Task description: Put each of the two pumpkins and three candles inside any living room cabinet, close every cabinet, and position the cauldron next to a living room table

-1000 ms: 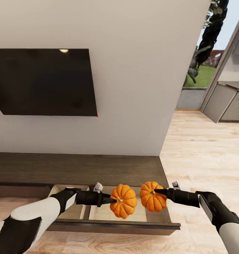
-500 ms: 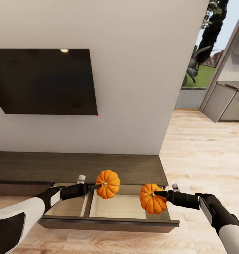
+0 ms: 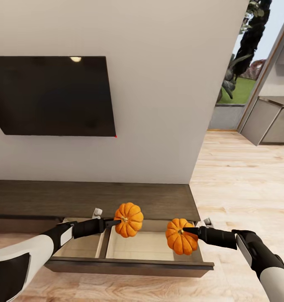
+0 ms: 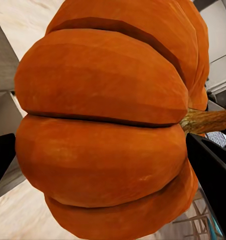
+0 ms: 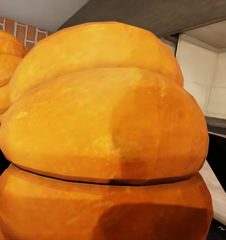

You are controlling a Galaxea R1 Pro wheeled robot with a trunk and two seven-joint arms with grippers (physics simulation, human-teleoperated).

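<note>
Two orange ribbed pumpkins hang over the open drawer of the long dark-brown cabinet. My left gripper is shut on the left pumpkin at its stem, above the drawer's back edge near the divider. Over the drawer's right end, the right pumpkin is held in my shut right gripper. The left wrist view shows the held pumpkin very close, with a dark finger beside it. In the right wrist view its pumpkin is just as close, with the other pumpkin behind.
The drawer's pale inside is split by a divider, and its dark front juts out over the wooden floor. A black TV hangs on the wall above the cabinet. Grey kitchen units stand at the far right.
A second ago the left pumpkin hung close beside the right one; my left gripper has carried it left and back toward the cabinet. The right arm has held still.
</note>
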